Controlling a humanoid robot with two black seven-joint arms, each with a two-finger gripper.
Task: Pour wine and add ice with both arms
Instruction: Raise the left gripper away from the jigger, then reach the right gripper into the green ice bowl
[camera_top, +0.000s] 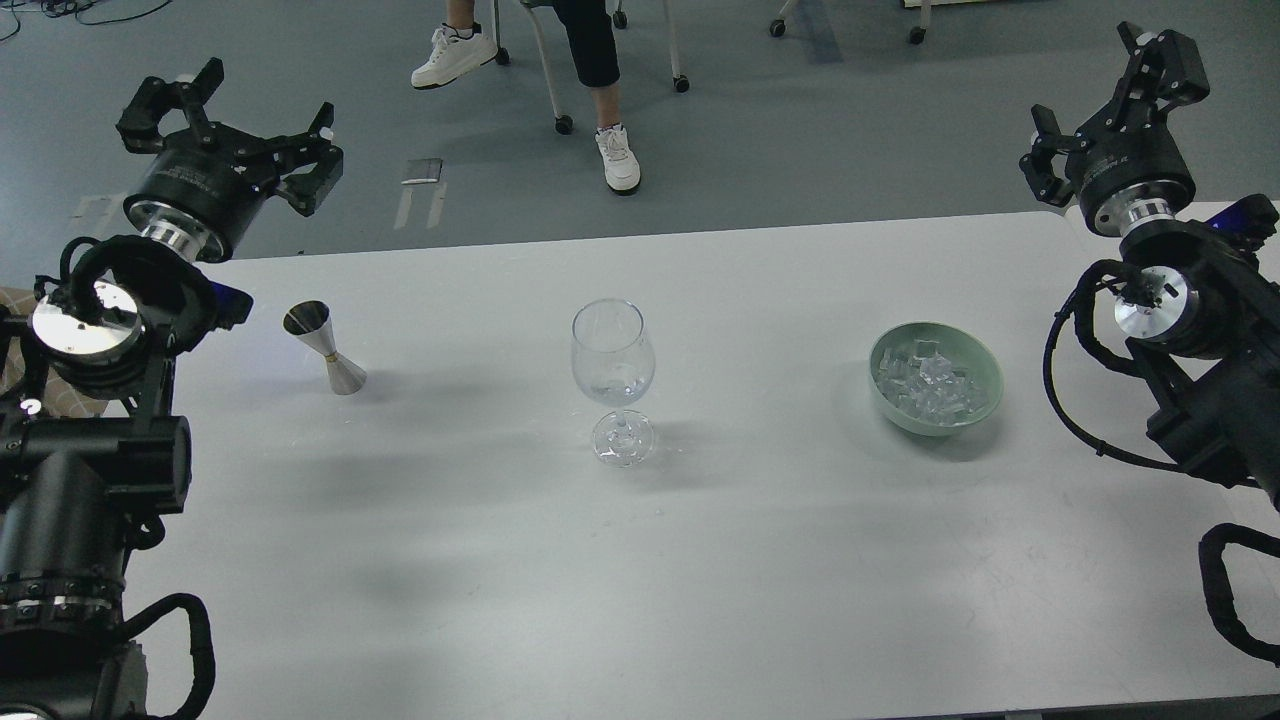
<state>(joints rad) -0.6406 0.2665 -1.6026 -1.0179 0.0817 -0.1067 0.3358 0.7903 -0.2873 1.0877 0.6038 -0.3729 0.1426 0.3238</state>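
A clear wine glass (613, 372) stands upright at the middle of the white table (640, 560); a little clear wine (612, 388) is barely visible in its bowl. A green bowl (936, 378) of clear ice cubes (930, 385) sits to its right. A steel jigger (325, 347) stands upright at the left. My left gripper (232, 112) is open and empty, raised well above and behind the jigger. My right gripper (1100, 90) is open and empty, raised past the table's far right corner.
A seated person's legs and white shoes (620, 160) and chair legs stand on the grey floor beyond the table. A tan checked seat (12, 300) shows at the far left edge.
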